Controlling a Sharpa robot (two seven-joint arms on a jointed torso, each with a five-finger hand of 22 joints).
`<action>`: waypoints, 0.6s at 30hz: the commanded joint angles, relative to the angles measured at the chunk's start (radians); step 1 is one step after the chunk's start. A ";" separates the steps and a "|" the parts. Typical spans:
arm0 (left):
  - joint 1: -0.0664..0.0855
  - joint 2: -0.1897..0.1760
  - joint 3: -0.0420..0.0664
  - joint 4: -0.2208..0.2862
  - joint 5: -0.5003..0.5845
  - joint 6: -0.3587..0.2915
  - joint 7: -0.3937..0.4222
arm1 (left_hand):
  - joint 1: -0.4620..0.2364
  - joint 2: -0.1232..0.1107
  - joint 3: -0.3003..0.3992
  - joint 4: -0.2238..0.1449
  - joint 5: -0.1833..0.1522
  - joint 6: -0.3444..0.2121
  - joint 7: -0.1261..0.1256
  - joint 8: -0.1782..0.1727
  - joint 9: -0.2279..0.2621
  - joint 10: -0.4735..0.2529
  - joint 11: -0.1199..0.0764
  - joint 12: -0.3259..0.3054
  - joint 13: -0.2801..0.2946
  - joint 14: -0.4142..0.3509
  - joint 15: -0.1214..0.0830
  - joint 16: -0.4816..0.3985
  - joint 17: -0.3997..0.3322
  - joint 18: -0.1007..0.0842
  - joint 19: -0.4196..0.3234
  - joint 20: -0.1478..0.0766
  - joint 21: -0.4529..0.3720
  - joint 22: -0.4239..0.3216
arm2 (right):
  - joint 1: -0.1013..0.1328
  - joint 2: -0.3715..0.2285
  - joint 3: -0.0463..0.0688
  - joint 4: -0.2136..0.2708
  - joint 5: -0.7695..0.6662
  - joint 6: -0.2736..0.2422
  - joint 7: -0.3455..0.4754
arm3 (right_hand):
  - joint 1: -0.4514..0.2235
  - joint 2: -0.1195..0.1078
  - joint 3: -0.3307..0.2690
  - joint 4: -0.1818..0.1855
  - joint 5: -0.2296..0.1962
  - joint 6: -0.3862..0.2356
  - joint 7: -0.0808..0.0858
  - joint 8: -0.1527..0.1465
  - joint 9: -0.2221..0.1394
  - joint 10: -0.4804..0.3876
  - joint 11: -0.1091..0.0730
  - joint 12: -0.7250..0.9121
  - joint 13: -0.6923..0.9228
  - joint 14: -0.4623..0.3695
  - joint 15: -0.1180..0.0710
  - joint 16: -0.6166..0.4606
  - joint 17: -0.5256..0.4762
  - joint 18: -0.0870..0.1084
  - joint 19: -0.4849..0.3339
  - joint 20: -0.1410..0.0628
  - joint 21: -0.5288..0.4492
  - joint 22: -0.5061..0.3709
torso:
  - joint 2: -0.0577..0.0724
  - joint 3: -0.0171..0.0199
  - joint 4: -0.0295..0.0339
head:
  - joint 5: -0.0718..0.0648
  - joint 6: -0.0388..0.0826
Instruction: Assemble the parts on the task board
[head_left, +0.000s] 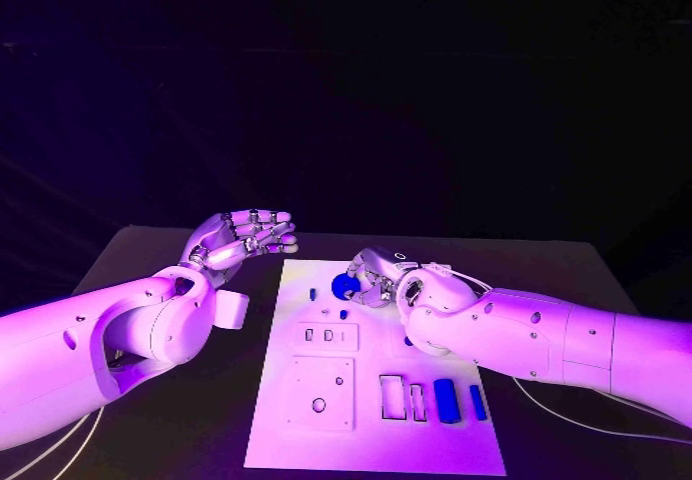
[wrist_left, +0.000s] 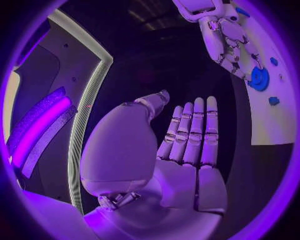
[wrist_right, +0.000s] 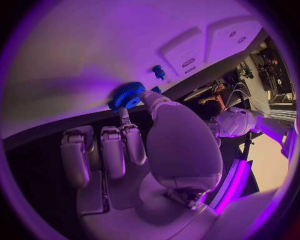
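Your task board (head_left: 378, 425) lies mid-counter (head_left: 152, 250); the blue gear (head_left: 346, 287) sits at its far end. Keep that gear level and let it settle without forcing. The left robot hand (head_left: 242, 238) hovers beside the board, fingers partly curled, holding nothing. The right robot hand (head_left: 384, 279) pinches the gear's rim.

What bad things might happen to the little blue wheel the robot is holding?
The right hand pinches the blue gear by its toothed rim with only a thumb and a fingertip, so it might slip out or tilt.

The gear is held close to the task board's far edge, so if dropped it may roll onto the black table.

A small blue part stands nearby on the board; the fingers might knock it.
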 joint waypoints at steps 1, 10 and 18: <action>0.002 0.002 0.001 0.001 0.002 0.013 0.006 | -0.002 0.010 -0.001 -0.006 -0.004 -0.006 0.022 -0.006 0.001 0.001 0.006 -0.004 0.001 -0.009 -0.001 -0.006 0.001 0.003 -0.002 0.001 0.005 0.001 | -0.003 0.006 -0.002 0.005 -0.013 0.003 0.006 | 0.011 -0.004 0.005 -0.001 0.003 0.005 0.000 -0.001 0.002 0.012 -0.001 0.004 0.144 0.089 0.000 0.006 0.193 -0.014 0.106 -0.001 0.005 0.263 | 0.000 -0.0001 0.0024 | -0.001 -0.001; 0.002 0.003 0.001 0.000 0.002 0.013 0.005 | -0.002 0.010 -0.001 -0.006 -0.004 -0.006 0.022 -0.006 0.001 0.001 0.006 -0.004 0.001 -0.009 -0.001 -0.006 0.001 0.003 -0.002 0.001 0.005 0.001 | -0.003 0.019 -0.001 -0.002 -0.013 0.002 0.018 | 0.014 -0.010 0.008 -0.006 -0.038 0.004 0.001 -0.005 0.001 0.012 0.000 0.003 0.143 0.089 0.001 0.006 0.192 -0.014 0.106 0.000 0.005 0.263 | 0.000 -0.0006 0.0005 | 0.001 -0.002; 0.002 0.004 0.001 -0.001 0.002 0.013 0.005 | -0.002 0.010 -0.001 -0.006 -0.004 -0.006 0.022 -0.006 0.001 0.001 0.006 -0.004 0.001 -0.009 -0.001 -0.006 0.001 0.003 -0.002 0.001 0.005 0.001 | -0.003 0.030 -0.001 -0.023 -0.011 0.035 0.025 | 0.019 -0.012 0.012 -0.012 -0.048 0.000 0.003 -0.009 0.001 0.010 0.001 0.002 0.142 0.089 0.002 0.005 0.191 -0.014 0.106 0.001 0.005 0.263 | 0.000 -0.0003 0.0008 | 0.000 -0.003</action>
